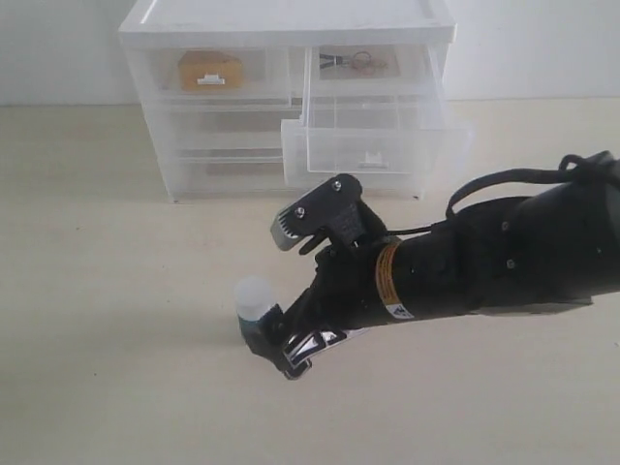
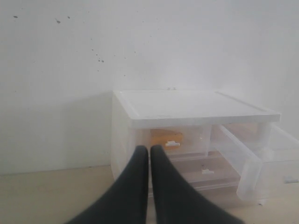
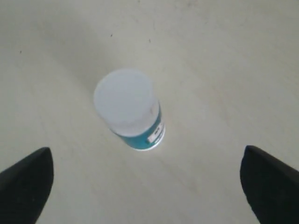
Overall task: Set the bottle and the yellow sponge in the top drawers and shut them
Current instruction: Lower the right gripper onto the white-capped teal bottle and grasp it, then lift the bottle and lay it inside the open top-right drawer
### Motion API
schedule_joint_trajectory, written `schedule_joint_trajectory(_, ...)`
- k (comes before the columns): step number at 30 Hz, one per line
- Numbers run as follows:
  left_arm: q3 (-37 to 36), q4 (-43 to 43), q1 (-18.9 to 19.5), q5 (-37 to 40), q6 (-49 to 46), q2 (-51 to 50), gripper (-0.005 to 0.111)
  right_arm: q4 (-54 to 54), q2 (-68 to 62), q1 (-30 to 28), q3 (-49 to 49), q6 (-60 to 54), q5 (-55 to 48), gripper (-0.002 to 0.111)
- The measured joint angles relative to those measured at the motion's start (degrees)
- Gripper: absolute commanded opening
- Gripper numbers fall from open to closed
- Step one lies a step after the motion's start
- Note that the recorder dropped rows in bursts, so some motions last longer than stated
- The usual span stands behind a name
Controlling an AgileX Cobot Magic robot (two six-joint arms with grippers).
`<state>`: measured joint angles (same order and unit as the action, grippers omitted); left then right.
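The bottle with its white cap stands upright on the beige table, in front of the cabinet. My right gripper is open wide just to the right of it; in the right wrist view the bottle lies ahead of the two dark fingertips, apart from both. The yellow sponge lies inside the shut top-left drawer. The top-right drawer is pulled far out. My left gripper is shut on nothing and faces the cabinet; the sponge shows through the drawer front.
The white cabinet stands at the back against a white wall, with full-width drawers below. A small dark item shows at the back of the open drawer. My right arm lies across the table's right side.
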<state>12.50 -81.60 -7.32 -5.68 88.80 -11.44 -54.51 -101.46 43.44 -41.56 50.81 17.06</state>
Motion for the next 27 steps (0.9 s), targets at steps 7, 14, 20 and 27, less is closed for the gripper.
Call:
schedule_joint_trajectory(7, 0.0, 0.0, 0.0, 0.0, 0.0, 0.0, 0.004, 0.0, -7.4, 0.3, -4.3, -3.9, 1.8, 0.071)
schedule_joint_trajectory(14, 0.0, 0.0, 0.0, 0.0, 0.0, 0.0, 0.004, -0.9, -7.8, 0.7, -6.2, -0.4, 2.2, 0.002)
schedule_joint_trajectory(20, 0.0, 0.0, 0.0, 0.0, 0.0, 0.0, 0.004, -26.2, 5.4, 4.4, -4.1, 29.3, 1.5, 0.001)
schedule_joint_trajectory(27, 0.0, 0.0, 0.0, 0.0, 0.0, 0.0, 0.004, -44.3, 28.3, 1.9, -3.5, 53.1, 4.0, 0.001)
